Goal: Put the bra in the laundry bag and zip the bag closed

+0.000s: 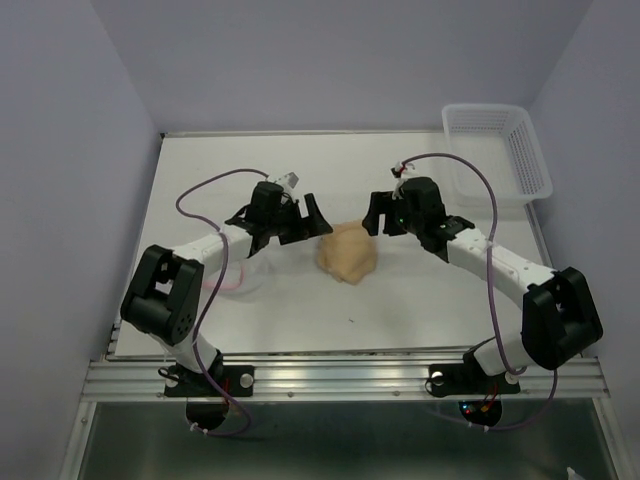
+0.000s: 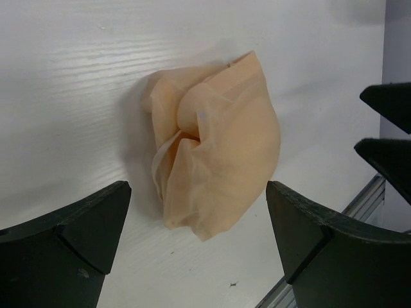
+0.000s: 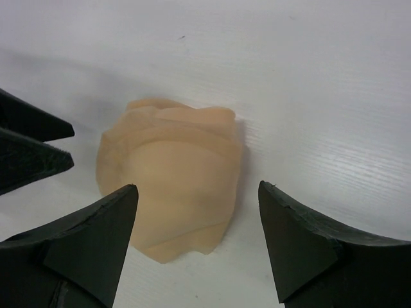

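By my reading hardly anything is done: the bra (image 1: 347, 253) lies loose at frame centre between my left gripper (image 1: 307, 222) and right gripper (image 1: 372, 217), both spread wide and empty, the laundry bag (image 1: 243, 277) waits lower left, and bagging and zipping remain.

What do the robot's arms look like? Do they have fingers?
The left arm and right arm are white tubes with chunky black joints. A thin purple cable loops along each. The left gripper and right gripper are black, each with two pointy wedge-shaped fingers.
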### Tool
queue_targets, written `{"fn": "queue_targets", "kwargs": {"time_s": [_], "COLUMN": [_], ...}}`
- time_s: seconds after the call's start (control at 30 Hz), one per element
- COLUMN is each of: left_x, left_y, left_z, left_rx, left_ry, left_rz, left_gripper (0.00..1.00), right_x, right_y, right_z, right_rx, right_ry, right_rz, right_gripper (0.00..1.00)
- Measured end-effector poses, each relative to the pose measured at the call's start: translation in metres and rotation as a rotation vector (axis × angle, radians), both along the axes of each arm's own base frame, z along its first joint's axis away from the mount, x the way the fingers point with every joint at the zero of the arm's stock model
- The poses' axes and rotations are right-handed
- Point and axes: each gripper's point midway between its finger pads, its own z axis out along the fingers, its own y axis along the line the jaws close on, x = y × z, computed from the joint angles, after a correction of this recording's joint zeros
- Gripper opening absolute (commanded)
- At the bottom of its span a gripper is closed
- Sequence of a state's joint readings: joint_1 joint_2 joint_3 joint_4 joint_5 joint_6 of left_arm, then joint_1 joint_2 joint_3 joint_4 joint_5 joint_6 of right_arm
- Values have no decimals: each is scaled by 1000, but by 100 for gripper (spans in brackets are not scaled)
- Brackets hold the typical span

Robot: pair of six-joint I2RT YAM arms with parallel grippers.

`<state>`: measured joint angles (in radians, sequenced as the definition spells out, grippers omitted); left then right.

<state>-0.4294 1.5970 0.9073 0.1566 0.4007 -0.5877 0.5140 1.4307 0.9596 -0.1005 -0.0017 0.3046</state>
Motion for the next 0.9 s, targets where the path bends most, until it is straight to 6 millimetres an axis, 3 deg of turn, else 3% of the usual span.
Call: {"fn": "queue_targets", "kwargs": {"time_s": [0.07, 0.1, 0.2, 0.23, 0.33, 0.37, 0.5, 0.57, 0.9], "left_x": [-5, -6, -12, -13, -15, -15, -12, -9, 2], "left_y": [-11, -15, -21, -21, -19, -18, -17, -19, -35], "left_z": [-2, -5, -26, -32, -49, -53, -57, -56, -67], "left_rx": [-7, -7, 10, 14, 35, 44, 50, 49, 59], "left_ry": [-5, -1, 44, 61, 100, 108, 115, 111, 119], "left_rz": [-37, -48, -70, -68, -64, -61, -52, -52, -73], "left_gripper": [95, 91, 63, 63, 34, 30, 27, 20, 3], "right_x": [4, 4, 5, 4, 2, 2, -1, -2, -5], "right_y": [-14, -17, -30, -33, -34, -33, -28, -26, -26], "right_z": [-5, -9, -18, -21, -27, -27, -30, -31, -38], "right_rx": [26, 42, 78, 87, 124, 134, 163, 173, 191], "right_ry": [28, 45, 83, 93, 113, 115, 123, 126, 138], "right_rz": [-28, -34, -56, -59, -54, -48, -26, -15, -13], "right_gripper": [89, 100, 100, 100, 100, 100, 100, 100, 100]}}
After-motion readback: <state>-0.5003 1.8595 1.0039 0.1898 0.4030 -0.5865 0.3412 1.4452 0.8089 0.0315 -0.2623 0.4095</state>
